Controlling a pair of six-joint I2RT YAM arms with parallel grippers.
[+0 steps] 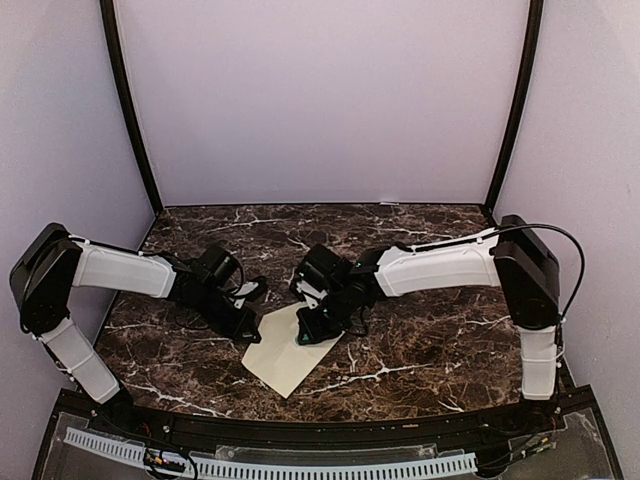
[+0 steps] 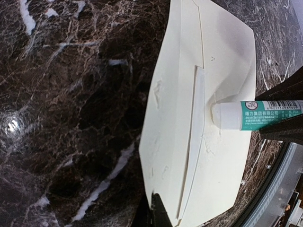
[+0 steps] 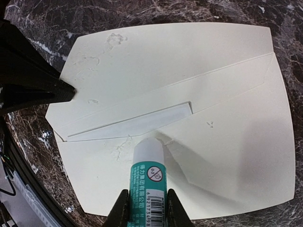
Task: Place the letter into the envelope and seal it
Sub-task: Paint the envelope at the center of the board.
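One glue stick [image 3: 148, 170] beside letter's [image 3: 137, 122] exposed edge

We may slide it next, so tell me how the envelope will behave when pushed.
Probably floppy: the envelope is thin paper, dented around the glue stick tip. Likely slides easily on the polished marble table unless pinned.

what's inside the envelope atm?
Only a narrow whiter strip of the letter shows at the opening of the envelope; the rest is covered by cream paper. The tip of a glue stick presses beside it.
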